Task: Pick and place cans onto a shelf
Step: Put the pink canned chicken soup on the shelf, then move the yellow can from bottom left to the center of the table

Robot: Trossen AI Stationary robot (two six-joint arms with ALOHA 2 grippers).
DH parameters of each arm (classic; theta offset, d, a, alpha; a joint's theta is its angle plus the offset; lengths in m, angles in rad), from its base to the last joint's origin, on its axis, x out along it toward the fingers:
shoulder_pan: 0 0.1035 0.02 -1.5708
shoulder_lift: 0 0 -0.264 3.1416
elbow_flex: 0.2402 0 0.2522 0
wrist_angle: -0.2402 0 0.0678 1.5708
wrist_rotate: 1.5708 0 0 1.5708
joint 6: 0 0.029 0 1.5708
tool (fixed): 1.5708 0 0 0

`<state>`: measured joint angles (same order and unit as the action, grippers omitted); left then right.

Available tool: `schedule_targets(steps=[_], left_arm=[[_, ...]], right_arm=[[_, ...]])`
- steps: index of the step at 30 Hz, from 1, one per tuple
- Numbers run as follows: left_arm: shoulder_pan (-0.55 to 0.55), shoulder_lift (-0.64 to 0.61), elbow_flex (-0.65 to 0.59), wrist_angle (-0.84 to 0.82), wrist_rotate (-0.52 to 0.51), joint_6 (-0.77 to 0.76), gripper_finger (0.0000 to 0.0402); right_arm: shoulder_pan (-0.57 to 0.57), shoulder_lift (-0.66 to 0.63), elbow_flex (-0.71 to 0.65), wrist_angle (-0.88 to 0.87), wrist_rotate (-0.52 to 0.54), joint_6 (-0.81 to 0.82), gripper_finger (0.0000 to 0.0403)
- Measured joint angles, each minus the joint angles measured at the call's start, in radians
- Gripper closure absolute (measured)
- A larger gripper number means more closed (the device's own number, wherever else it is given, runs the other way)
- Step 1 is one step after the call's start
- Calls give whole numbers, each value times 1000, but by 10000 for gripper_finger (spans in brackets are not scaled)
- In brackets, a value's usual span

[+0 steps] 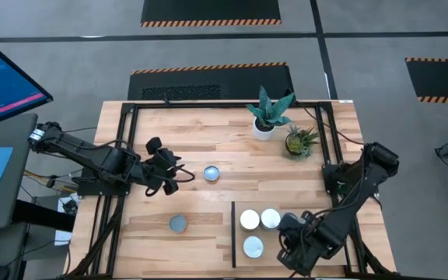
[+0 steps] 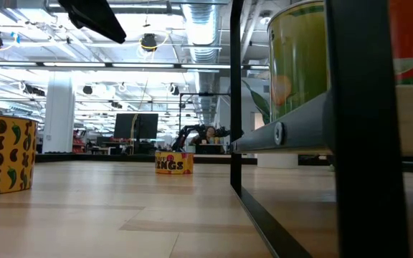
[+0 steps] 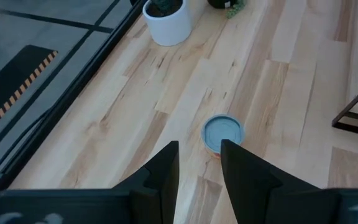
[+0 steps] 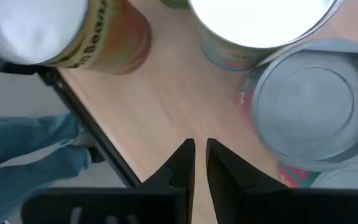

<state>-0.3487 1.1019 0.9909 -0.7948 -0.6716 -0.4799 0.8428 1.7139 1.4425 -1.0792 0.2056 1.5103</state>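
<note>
Five cans seen from above, all upright.
Three white-topped cans point(image 1: 250, 219) point(image 1: 271, 218) point(image 1: 253, 247) clustered on shelf point(image 1: 317, 211), two side by side, third just in front of them.
Shelf: light-wood panel, black strip along left edge, at table's front right.
Blue-topped can point(image 1: 211, 173) mid-table.
Grey-blue-topped can point(image 1: 178, 224) near front, just left of shelf strip, apart from it.

- Your high view looks straight down on the whole counter point(image 1: 208, 148).
- Your low view sits at counter height, facing the room.
- Both wrist views look down from above; the left shares a can point(image 3: 223, 132) with overhead.
</note>
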Motion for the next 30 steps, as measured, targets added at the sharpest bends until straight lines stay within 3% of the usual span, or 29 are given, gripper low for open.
schedule_targets(steps=[25, 30], left_arm=[[20, 0, 0, 0, 11, 0, 294], [20, 0, 0, 0, 11, 9, 294]], right_arm=[[-21, 2, 0, -86, -86, 18, 340], [5, 0, 45, -90, -100, -54, 340]])
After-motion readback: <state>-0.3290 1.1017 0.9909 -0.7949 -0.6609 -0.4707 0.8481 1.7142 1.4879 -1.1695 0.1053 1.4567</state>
